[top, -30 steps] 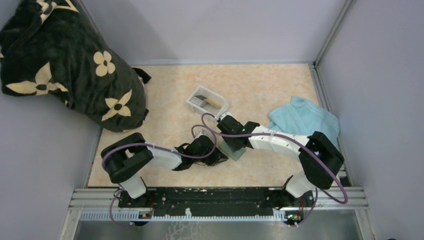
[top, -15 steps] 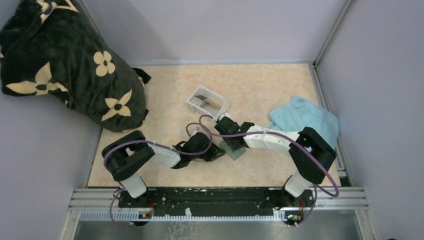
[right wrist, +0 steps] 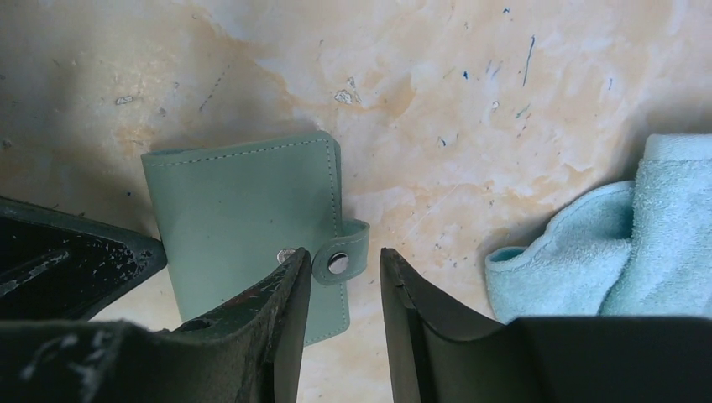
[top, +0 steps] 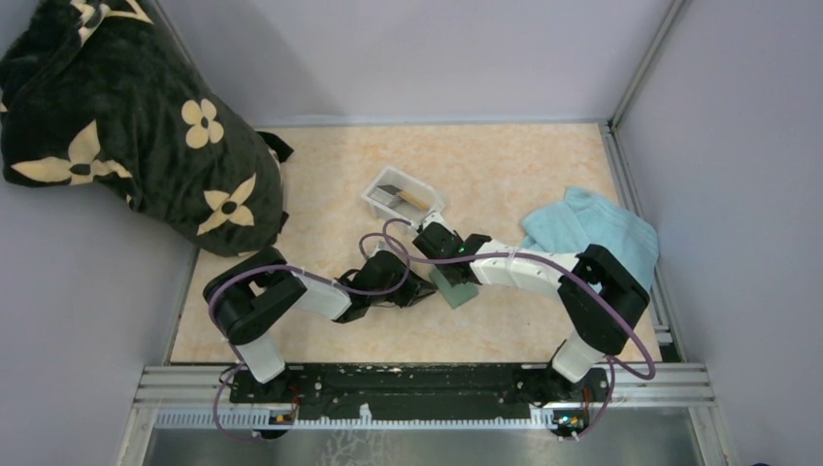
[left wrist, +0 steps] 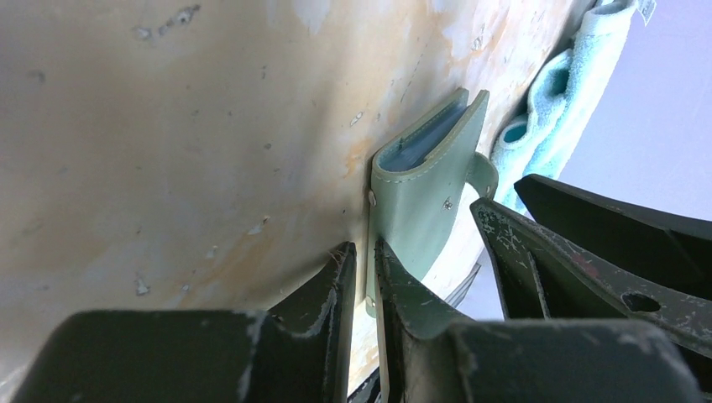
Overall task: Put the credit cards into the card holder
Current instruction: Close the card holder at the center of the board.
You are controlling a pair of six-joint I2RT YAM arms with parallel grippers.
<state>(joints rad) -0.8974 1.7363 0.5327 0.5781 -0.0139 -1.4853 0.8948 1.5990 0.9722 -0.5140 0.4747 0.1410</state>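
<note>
Card holder (right wrist: 243, 214) lies closed, strap edge between right gripper (right wrist: 342, 254) parted jaws.

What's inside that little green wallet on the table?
The card holder is folded closed. At its gaping edge the left wrist view shows only a strip of pale blue lining. Whether anything is tucked in there is hidden by the covers.
</note>
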